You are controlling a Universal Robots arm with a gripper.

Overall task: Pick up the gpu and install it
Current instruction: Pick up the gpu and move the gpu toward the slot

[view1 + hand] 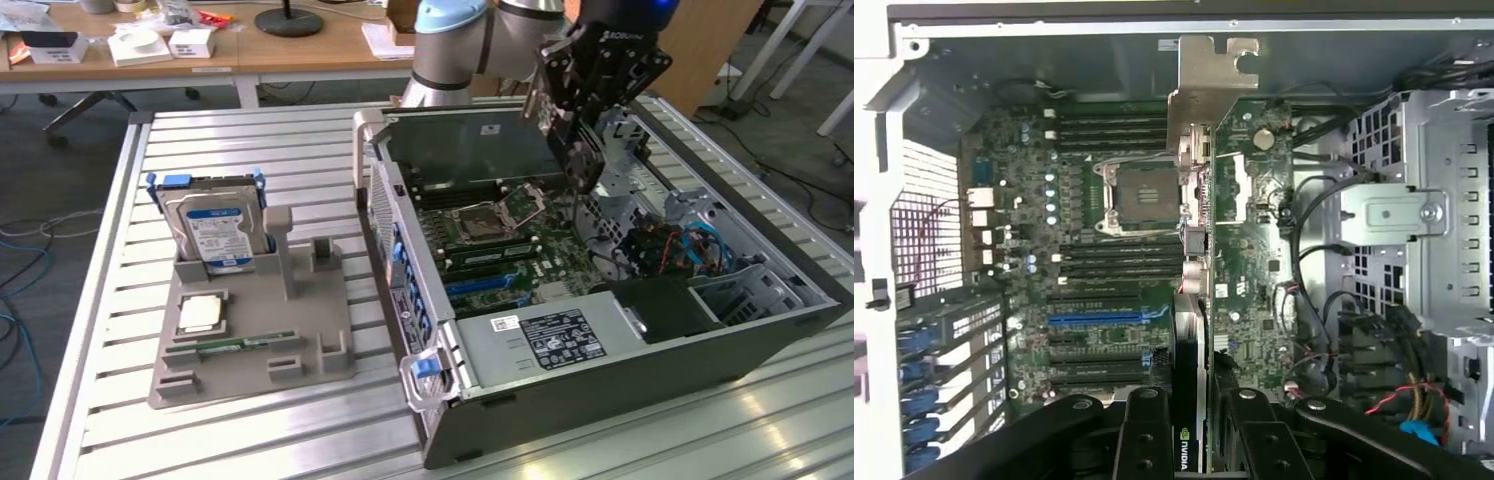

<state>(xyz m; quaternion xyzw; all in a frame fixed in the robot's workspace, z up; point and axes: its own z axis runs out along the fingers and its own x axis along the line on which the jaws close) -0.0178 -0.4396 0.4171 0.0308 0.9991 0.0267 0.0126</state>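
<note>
Hanging above the open computer case (641,365) on the counter (267,435), the tool (1191,415) is closed tight on the gpu (1192,335), holding it edge-on over the green motherboard (1254,265) with its silver bracket (1209,80) farthest from the fingers (1144,430).

Holds the gpu (582,172) on edge in the hand (577,135) at the upper right of the frame, above the motherboard (521,250) of the open computer case (641,390), with a grey fixture (254,370) carrying a blue-labelled hard drive (218,232) at left on the slatted table (267,440).
</note>
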